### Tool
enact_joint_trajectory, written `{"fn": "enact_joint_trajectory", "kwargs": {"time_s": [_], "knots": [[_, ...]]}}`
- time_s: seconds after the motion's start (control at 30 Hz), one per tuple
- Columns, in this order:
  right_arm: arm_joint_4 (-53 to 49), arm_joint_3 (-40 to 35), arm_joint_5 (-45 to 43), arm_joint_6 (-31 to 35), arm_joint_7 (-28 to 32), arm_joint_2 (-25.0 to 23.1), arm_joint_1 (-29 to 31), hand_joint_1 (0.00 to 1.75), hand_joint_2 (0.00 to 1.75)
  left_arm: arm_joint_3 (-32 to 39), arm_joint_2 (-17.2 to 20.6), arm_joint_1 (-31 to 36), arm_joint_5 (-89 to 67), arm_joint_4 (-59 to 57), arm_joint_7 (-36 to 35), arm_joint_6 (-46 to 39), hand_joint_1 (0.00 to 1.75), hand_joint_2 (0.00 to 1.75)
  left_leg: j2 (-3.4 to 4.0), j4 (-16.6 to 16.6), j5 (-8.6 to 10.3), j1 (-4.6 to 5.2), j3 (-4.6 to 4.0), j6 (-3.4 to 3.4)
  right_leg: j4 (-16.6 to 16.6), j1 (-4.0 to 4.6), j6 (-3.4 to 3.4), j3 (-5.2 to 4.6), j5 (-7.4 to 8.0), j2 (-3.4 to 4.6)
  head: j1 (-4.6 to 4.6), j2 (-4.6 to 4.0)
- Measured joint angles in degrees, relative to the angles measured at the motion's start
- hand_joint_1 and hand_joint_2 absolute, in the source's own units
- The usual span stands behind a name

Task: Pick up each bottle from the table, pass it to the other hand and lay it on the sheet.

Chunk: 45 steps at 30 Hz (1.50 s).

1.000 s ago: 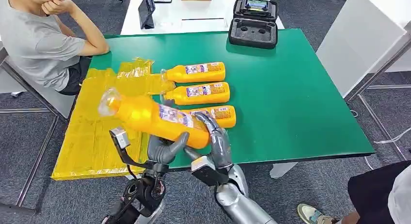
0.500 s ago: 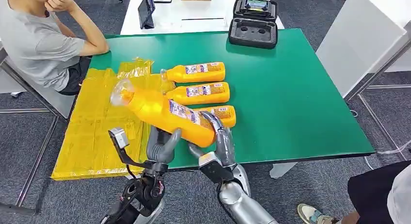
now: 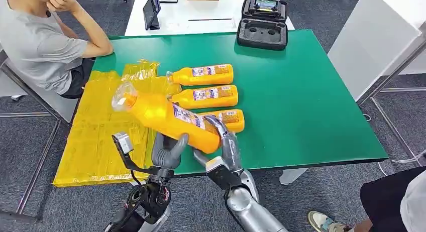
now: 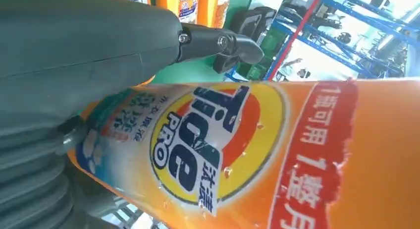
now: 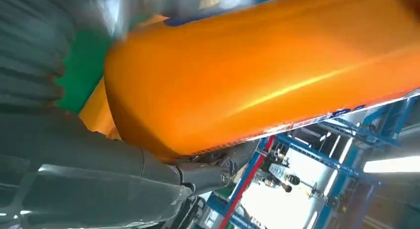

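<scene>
From the head view, we are seeing the held bottle (image 3: pixel 166 117) hanging tilted over the near table (image 3: pixel 301 101) edge, its clear cap pointing to ten o'clock above the yellow sheet (image 3: pixel 95 136). Our right hand (image 3: pixel 224 141) is wrapping its fingers around the base end, and our left hand (image 3: pixel 167 150) is cupping the belly from beneath. Three more bottles (image 3: pixel 203 75) are lying in a row behind it, toward twelve o'clock; the nearest is partly hidden. A person (image 3: pixel 40 41) is sitting at ten o'clock, and a black case (image 3: pixel 262 33) is resting at the far edge. Since half a second ago, the held bottle is sitting in about the same place.

In the left wrist view, a finger (image 4: pixel 99 35) is stretching out past the bottle's upper edge.

In the right wrist view, the fingers (image 5: pixel 218 167) are curling under the orange body.
</scene>
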State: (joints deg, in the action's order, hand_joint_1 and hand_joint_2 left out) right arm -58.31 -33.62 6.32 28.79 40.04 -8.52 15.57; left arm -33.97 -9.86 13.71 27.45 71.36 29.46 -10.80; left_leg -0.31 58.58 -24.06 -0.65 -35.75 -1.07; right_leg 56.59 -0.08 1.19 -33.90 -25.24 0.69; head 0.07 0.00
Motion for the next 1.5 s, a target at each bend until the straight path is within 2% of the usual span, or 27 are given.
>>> {"fn": "enact_joint_trajectory", "kwargs": {"time_s": [0.2,0.23,0.3,0.57,0.6,0.63,0.67,0.7,0.73,0.77,0.8,0.83,0.87,0.9,0.93,0.97,1.37,1.4,1.43,1.47,1.5], "knots": [[0.72,-0.04,0.04,-0.57,0.00,-0.68,0.00,1.75,1.75,0.02,0.00,0.01,-0.48,0.00,0.00,0.07,0.00,1.75,0.00,0.00,0.00,0.00,0.00,0.00,0.00,0.00,0.00,0.00,0.00,0.00,0.00,-0.02],[0.90,-0.07,0.13,-0.61,0.00,-0.74,0.01,1.75,1.75,0.02,0.00,0.03,-1.10,0.00,0.09,-0.09,0.07,1.75,0.00,0.00,0.00,0.00,0.00,0.00,0.00,0.00,0.00,0.00,0.00,0.00,0.00,0.00],[1.16,-0.17,0.33,-0.66,0.00,-0.87,0.02,1.75,1.75,0.02,0.00,0.06,-1.75,0.00,0.15,-0.35,0.72,1.75,0.00,0.00,0.00,0.00,0.00,0.00,0.00,0.00,0.00,0.00,0.00,0.00,0.00,0.00],[1.68,-0.22,0.37,-1.20,0.00,-1.22,0.04,1.75,1.75,0.02,-0.04,0.08,-0.02,-0.02,-0.50,0.70,0.72,1.75,0.00,0.00,0.00,0.00,0.00,0.00,0.00,0.00,0.00,0.00,0.00,0.00,0.00,0.00],[1.68,-0.22,0.37,-1.25,0.00,-1.29,0.04,1.75,1.75,0.04,-0.04,0.08,0.00,-0.02,-0.52,0.70,0.56,1.75,0.00,0.00,0.00,0.00,0.00,0.00,0.00,0.00,0.00,0.00,0.00,0.00,0.00,-0.02],[1.73,-0.22,0.37,-1.25,0.00,-1.31,0.04,1.75,1.75,0.07,-0.04,0.08,0.04,-0.02,-0.52,0.70,0.56,1.75,0.00,0.00,0.00,0.00,0.00,0.00,0.00,0.00,0.00,0.00,0.00,0.00,0.00,0.00],[1.75,-0.22,0.37,-1.27,0.00,-1.31,0.05,1.75,1.75,0.07,-0.04,0.09,0.07,-0.02,-0.52,0.72,0.93,1.75,0.00,0.00,0.00,0.00,0.00,0.00,0.00,0.00,0.00,0.00,0.00,0.00,0.00,0.00],[1.77,-0.22,0.37,-1.27,0.00,-1.31,0.05,1.75,1.75,0.09,-0.04,0.09,0.07,-0.04,-0.57,0.72,0.94,1.75,0.00,0.00,0.00,0.00,0.00,0.00,0.00,0.00,0.00,0.00,0.00,0.00,0.00,0.00],[1.77,-0.22,0.37,-1.27,0.00,-1.31,0.05,1.75,1.75,0.09,-0.04,0.09,0.07,-0.04,-0.57,0.72,1.36,1.75,0.00,0.00,0.00,0.00,0.00,0.00,0.00,0.00,0.00,0.00,0.00,0.00,0.00,0.00],[1.77,-0.22,0.35,-1.27,0.00,-1.31,0.05,1.75,1.75,0.11,-0.04,0.09,0.11,-0.04,-0.57,0.74,1.41,1.75,0.00,0.00,0.00,0.00,0.00,0.00,0.00,0.00,0.00,0.00,0.00,0.00,0.00,0.00],[1.77,-0.22,0.20,-1.25,0.00,-1.31,0.05,1.75,1.75,0.15,-0.04,0.09,0.30,-0.04,-0.57,0.79,1.54,1.75,0.00,0.00,0.00,0.00,0.00,0.00,0.00,0.00,0.00,0.00,0.00,0.00,0.00,0.00],[1.77,-0.20,0.09,-1.25,0.00,-1.31,0.05,1.75,1.75,0.20,-0.04,0.09,0.53,-0.04,-0.61,0.79,1.55,1.75,0.00,0.00,0.00,0.00,0.00,0.00,0.00,0.00,0.00,0.00,0.00,0.00,0.00,0.00],[1.77,-0.20,-0.15,-1.22,0.00,-1.31,0.05,1.75,1.75,0.31,-0.04,0.08,0.61,-0.04,-0.66,0.81,1.52,1.75,0.00,0.00,0.00,0.00,0.00,0.00,0.00,0.00,0.00,0.00,0.00,0.00,0.00,0.00],[1.77,-0.22,-0.39,-1.25,0.00,-1.31,0.05,1.75,1.75,0.48,-0.04,0.09,0.72,-0.09,-0.70,0.87,1.13,1.75,0.00,0.00,0.00,0.00,0.00,0.00,0.00,0.00,0.00,0.00,0.00,0.00,0.00,0.00],[1.75,-0.20,-0.66,-1.27,0.00,-1.31,0.05,1.75,1.75,0.57,-0.04,0.09,1.12,-0.15,-0.77,0.96,0.23,1.75,0.00,0.00,0.00,0.00,0.00,0.00,0.00,0.00,0.00,0.00,0.00,0.00,0.00,0.00],[1.73,-0.15,-0.94,-1.49,0.00,-1.27,0.03,1.75,1.75,0.65,-0.04,0.09,1.44,-0.22,-0.83,1.09,0.00,1.75,0.00,0.00,0.00,0.00,0.00,0.00,0.00,0.00,0.00,0.00,0.00,0.00,0.00,0.00],[-0.39,2.43,-1.25,-1.07,0.00,-0.22,-0.42,1.75,1.75,0.63,0.00,0.18,2.27,-0.31,-0.59,1.86,0.00,1.75,0.01,0.01,0.00,0.01,0.01,0.00,0.00,0.00,0.00,0.00,0.00,0.00,0.00,0.00],[-0.44,2.69,-1.35,-1.05,0.00,-0.22,-0.50,1.75,1.75,0.63,0.00,0.17,2.23,-0.31,-0.57,1.77,0.00,0.00,0.01,0.01,0.00,0.01,0.00,0.00,0.00,0.00,0.00,0.00,0.00,0.00,0.00,0.00],[-0.53,2.84,-1.33,-1.00,0.00,-0.20,-0.53,1.75,1.75,0.63,0.00,0.17,2.19,-0.31,-0.55,1.73,0.00,0.00,0.01,0.00,0.00,0.00,0.01,0.00,0.00,0.00,0.00,0.00,0.00,0.00,0.00,0.00],[-0.61,2.91,-1.33,-1.00,0.00,-0.20,-0.54,1.75,1.75,0.63,0.00,0.17,2.19,-0.31,-0.55,1.68,0.00,1.75,0.01,0.01,0.00,0.00,0.01,0.00,0.00,0.00,0.00,0.00,0.00,0.00,0.00,0.00],[-0.63,2.97,-1.33,-1.00,0.00,-0.20,-0.54,1.75,1.75,0.63,0.00,0.17,2.19,-0.31,-0.55,1.68,0.00,1.75,0.01,0.01,0.00,0.00,0.01,0.00,0.00,0.00,0.00,0.00,0.00,0.00,0.00,0.00]]}}
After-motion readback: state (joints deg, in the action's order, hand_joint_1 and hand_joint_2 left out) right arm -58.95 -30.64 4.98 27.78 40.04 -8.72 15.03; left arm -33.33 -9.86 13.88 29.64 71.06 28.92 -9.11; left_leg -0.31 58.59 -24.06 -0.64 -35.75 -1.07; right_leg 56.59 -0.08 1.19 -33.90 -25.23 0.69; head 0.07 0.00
